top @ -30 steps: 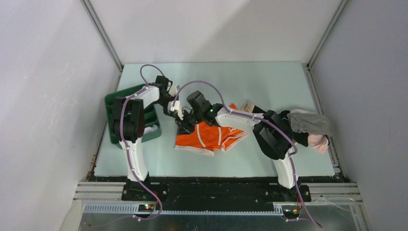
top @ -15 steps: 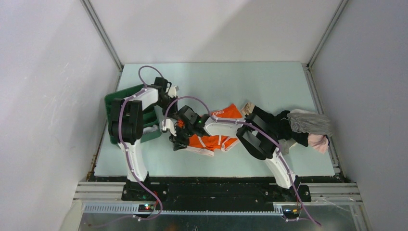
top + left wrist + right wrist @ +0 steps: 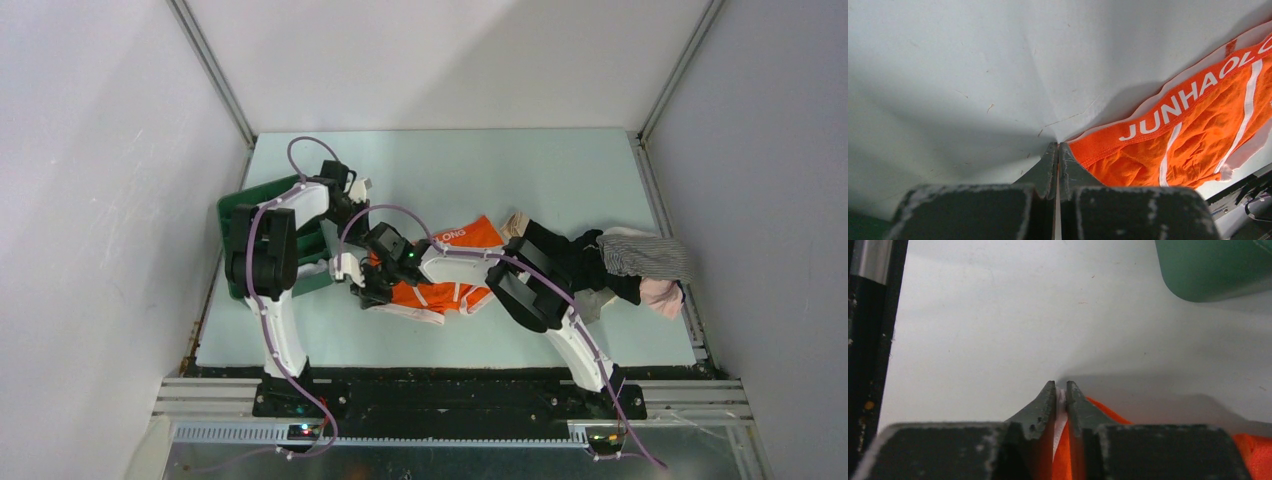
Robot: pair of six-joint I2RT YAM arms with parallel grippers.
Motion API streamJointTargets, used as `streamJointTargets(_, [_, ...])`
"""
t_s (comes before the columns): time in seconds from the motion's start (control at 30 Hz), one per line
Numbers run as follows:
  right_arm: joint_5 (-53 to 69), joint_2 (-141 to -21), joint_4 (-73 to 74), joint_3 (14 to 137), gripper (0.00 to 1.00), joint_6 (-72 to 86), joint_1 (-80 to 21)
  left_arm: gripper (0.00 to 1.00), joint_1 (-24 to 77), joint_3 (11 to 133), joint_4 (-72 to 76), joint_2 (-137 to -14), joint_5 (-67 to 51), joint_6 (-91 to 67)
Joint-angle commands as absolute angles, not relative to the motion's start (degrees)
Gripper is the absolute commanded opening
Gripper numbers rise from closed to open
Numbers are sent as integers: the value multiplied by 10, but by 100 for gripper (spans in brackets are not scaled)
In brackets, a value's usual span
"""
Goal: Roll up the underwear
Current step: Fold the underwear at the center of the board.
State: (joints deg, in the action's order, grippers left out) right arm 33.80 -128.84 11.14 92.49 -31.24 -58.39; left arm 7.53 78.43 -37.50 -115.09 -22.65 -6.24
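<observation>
The orange underwear (image 3: pixel 442 294) lies spread on the table, with its lettered waistband (image 3: pixel 462 236) on the far side. In the left wrist view the waistband (image 3: pixel 1178 102) runs up to the right from the tips of my left gripper (image 3: pixel 1058 144). That gripper is shut, its tips touching the waistband's corner; no cloth shows between them. From above, the left gripper (image 3: pixel 356 218) sits just left of the garment. My right gripper (image 3: pixel 1061 387) is shut on the underwear's white-trimmed edge (image 3: pixel 1062 440), at the garment's near left end (image 3: pixel 366 292).
A green bin (image 3: pixel 233 212) stands at the table's left edge, close to the left of both grippers, and its corner (image 3: pixel 1213 265) shows in the right wrist view. A pile of other clothes (image 3: pixel 645 262) lies at the right edge.
The right arm swung left and nearer across the underwear, uncovering the waistband, and its jaws closed on the left edge. The left arm barely moved and stayed shut.
</observation>
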Motion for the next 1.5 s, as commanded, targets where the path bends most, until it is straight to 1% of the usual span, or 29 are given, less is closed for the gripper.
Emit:
streamJointTargets(0.0, [337,-1293,125,926,6,-348,-588,0,72,786,-370,-1129,-214,-64])
streamJointTargets(0.07, [343,-1291,112,926,0,-334,-589,0,71,792,-375,-1130,-213,-62])
streamJointTargets(0.17, [374,-1276,87,945,0,-293,-588,0,66,803,-388,-1123,-213,-57])
streamJointTargets(0.3, [421,-1250,50,976,0,-196,-584,0,58,813,-394,-1091,-205,-48])
streamJointTargets(0.4, [447,-1225,25,980,0,-121,-578,0,53,815,-398,-1054,-203,-42])
streamJointTargets(0.53, [458,-1193,10,967,0,-70,-565,0,53,817,-406,-1019,-207,-40])
streamJointTargets(0.67, [463,-1151,32,925,0,-81,-546,0,64,828,-407,-1009,-224,-66])
streamJointTargets(0.73, [465,-1127,42,897,0,-91,-533,0,88,839,-403,-1011,-223,-74])
streamJointTargets(1.0, [461,-1026,80,787,0,-123,-477,0,185,911,-416,-1052,-173,-71])
streamJointTargets(1.17, [466,-967,121,728,0,-148,-440,0,215,948,-415,-1081,-153,-100])
streamJointTargets(1.47, [469,-917,195,691,0,-136,-343,0,247,1017,-410,-1121,-146,-124])
